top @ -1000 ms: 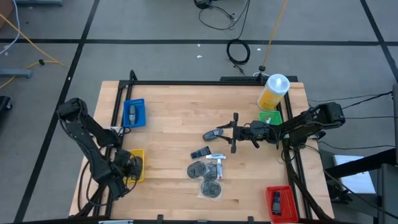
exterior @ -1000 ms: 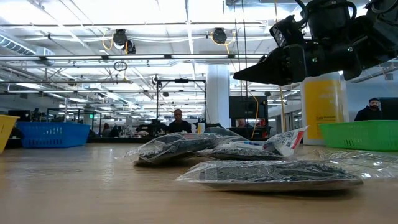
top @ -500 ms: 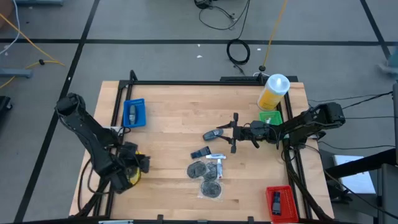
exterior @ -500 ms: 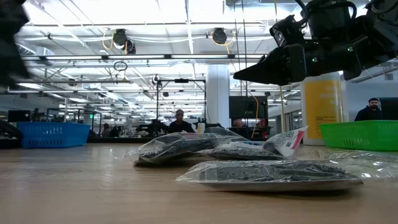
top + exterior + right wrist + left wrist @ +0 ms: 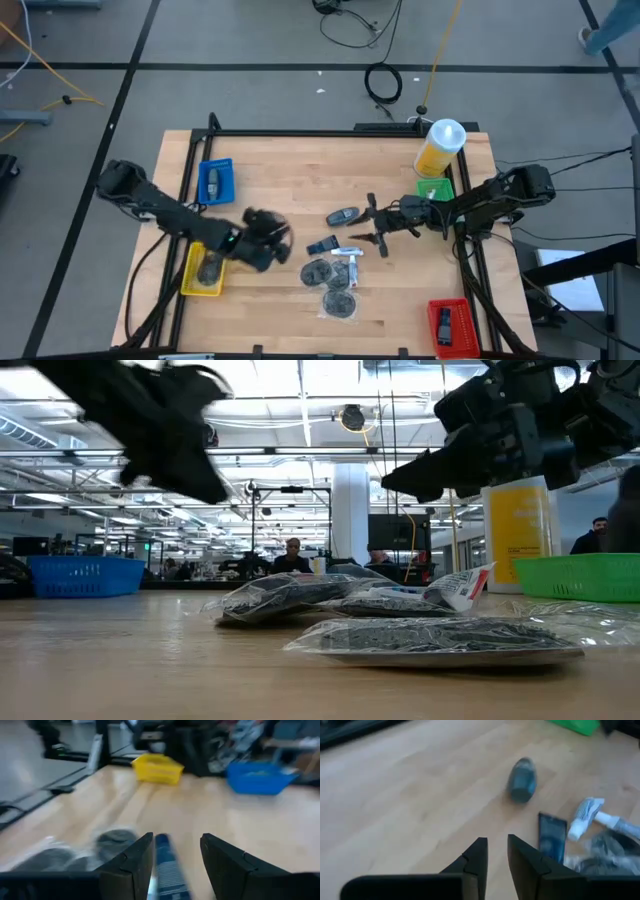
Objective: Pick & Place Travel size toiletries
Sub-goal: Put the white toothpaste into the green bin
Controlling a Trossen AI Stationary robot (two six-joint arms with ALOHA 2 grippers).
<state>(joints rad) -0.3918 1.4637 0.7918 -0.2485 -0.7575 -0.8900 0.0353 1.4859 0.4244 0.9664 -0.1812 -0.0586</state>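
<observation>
From above, we see the left claw out over the wooden table, just beside the yellow bin at its back and facing the pile at the middle; its fingers are too blurred here to judge. Ahead of it lie a black gadget, a white tube just past that, and three dark bundles in clear bags touching the tube's near side. The right claw points at the same pile from the other side, fingers spread apart and empty, with a dark oval gadget just off its tips and the white tube close below them. Behind that claw sit the green bin and a yellow bottle; a blue bin and a red bin stand well apart at the edges. At table height, we see both claws hanging above the bagged bundles, the white tube poking up behind them, under the right claw. Through the left wrist, the fingers stand a narrow gap apart, holding nothing; beyond them lie the oval gadget, the black gadget and the tube. Through the right wrist, the fingers are wide apart, and something blue, too blurred to name, lies between them without touching.
</observation>
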